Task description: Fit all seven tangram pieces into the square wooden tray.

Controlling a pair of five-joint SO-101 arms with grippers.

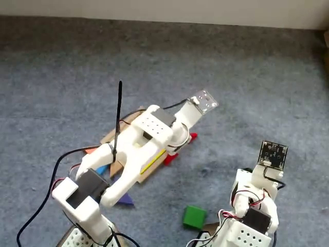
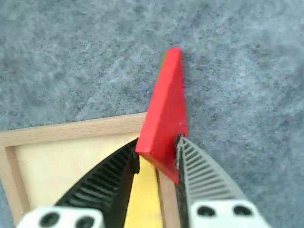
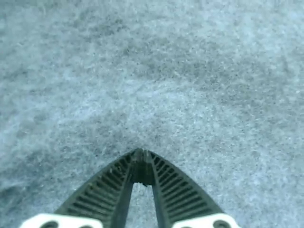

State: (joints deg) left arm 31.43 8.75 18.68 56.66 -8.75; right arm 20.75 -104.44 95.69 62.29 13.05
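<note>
Over tray (image 2: 71, 127) corner, thick red triangle (image 2: 166, 114)

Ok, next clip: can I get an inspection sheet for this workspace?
Surface: grey carpet.
Job's things: wooden tray under the left arm, yellow piece inside; red piece across the tray's corner; green piece loose near the right arm; purple piece on the carpet by the left arm.
Clutter: nothing seen.
Grippers: left gripper closing on the red piece; right gripper shut, empty, above carpet.
Cables: black cable standing up beside the left arm.
Surroundings: pale wall behind.
</note>
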